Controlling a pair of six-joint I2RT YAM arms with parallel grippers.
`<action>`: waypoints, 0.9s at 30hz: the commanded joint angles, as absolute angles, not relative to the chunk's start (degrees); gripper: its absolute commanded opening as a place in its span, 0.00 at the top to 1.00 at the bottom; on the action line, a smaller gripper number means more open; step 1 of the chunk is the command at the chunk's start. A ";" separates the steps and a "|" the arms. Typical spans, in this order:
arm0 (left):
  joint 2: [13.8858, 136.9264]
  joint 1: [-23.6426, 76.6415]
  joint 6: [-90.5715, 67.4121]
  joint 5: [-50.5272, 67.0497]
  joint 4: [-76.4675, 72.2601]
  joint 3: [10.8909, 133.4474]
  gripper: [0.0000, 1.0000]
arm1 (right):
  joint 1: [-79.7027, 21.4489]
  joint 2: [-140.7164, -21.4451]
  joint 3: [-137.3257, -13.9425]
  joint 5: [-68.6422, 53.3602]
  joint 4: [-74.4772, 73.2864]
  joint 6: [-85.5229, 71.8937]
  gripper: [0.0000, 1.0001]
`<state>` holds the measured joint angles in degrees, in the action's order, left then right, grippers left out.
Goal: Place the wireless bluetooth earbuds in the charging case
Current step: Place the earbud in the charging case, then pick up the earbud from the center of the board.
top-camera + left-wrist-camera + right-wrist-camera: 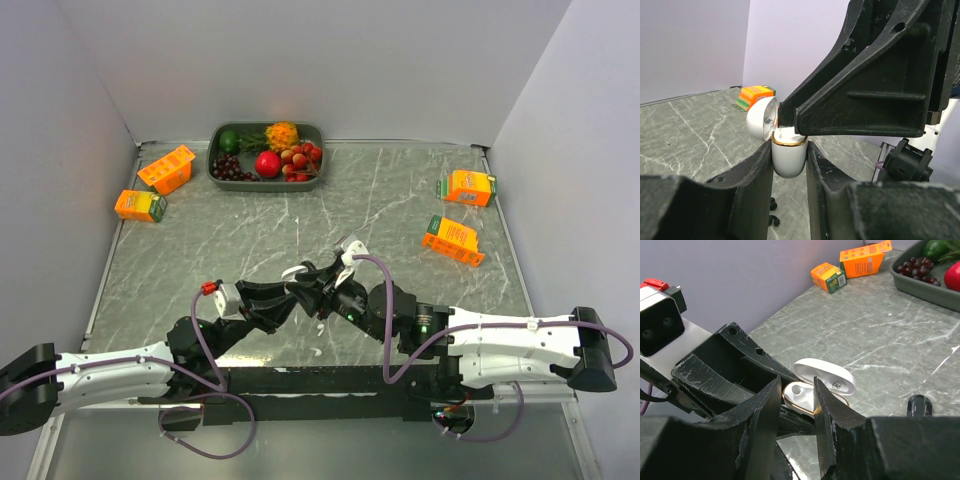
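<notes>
Left gripper [789, 167] clenches the open charging case [800, 392]. Right gripper [797, 385] jaws are parted, nothing visible between them (tips at the cavity). Hazard: tip contact could lever the case loose.

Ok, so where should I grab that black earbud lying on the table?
Take the black earbud across its narrow sides, probably coming straight down from above: it lies flat on the table, longer than wide, with bare marble either side.
</notes>
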<state>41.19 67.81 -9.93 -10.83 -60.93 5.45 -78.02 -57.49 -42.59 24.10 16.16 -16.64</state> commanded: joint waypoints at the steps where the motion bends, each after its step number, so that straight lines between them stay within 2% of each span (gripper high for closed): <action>1: 40.43 67.76 -10.20 -12.04 -65.13 5.98 0.99 | -78.31 -56.87 -45.26 26.01 14.59 -16.26 0.59; 6: 39.73 67.76 -9.67 -16.25 -64.16 5.28 0.99 | -78.22 -54.76 -46.23 28.91 14.50 -13.63 0.57; 9: 38.76 67.76 -9.84 -19.59 -63.99 4.13 0.99 | -78.22 -52.13 -47.46 30.41 12.84 -11.34 0.52; 11: 37.89 67.68 -10.11 -22.32 -62.94 3.52 0.99 | -78.14 -49.84 -48.42 31.20 9.26 -10.20 0.46; 13: 36.92 67.68 -10.37 -24.25 -61.97 3.25 0.99 | -78.05 -47.65 -48.95 33.04 5.03 -10.72 0.32; 17: 31.84 67.59 -11.25 -28.29 -55.66 2.90 0.99 | -76.82 -45.27 -47.99 34.63 -6.83 -16.49 0.24; 19: 29.72 67.59 -11.25 -28.48 -53.10 2.90 0.99 | -74.63 -45.52 -47.46 31.65 -14.82 -20.81 0.26; 21: 26.55 67.59 -11.78 -29.09 -48.29 3.60 0.99 | -73.39 -46.14 -45.71 29.63 -19.22 -26.96 0.31; 22: 25.59 67.59 -11.95 -29.27 -46.86 3.86 0.99 | -72.17 -47.10 -44.75 27.01 -20.03 -28.72 0.38; 25: 22.07 67.59 -13.18 -29.44 -41.32 4.92 0.99 | -70.06 -51.65 -41.14 17.88 -19.69 -30.94 0.48; 27: 20.05 67.59 -14.06 -29.53 -37.47 5.53 0.99 | -69.96 -55.70 -41.48 16.27 -21.35 -32.95 0.51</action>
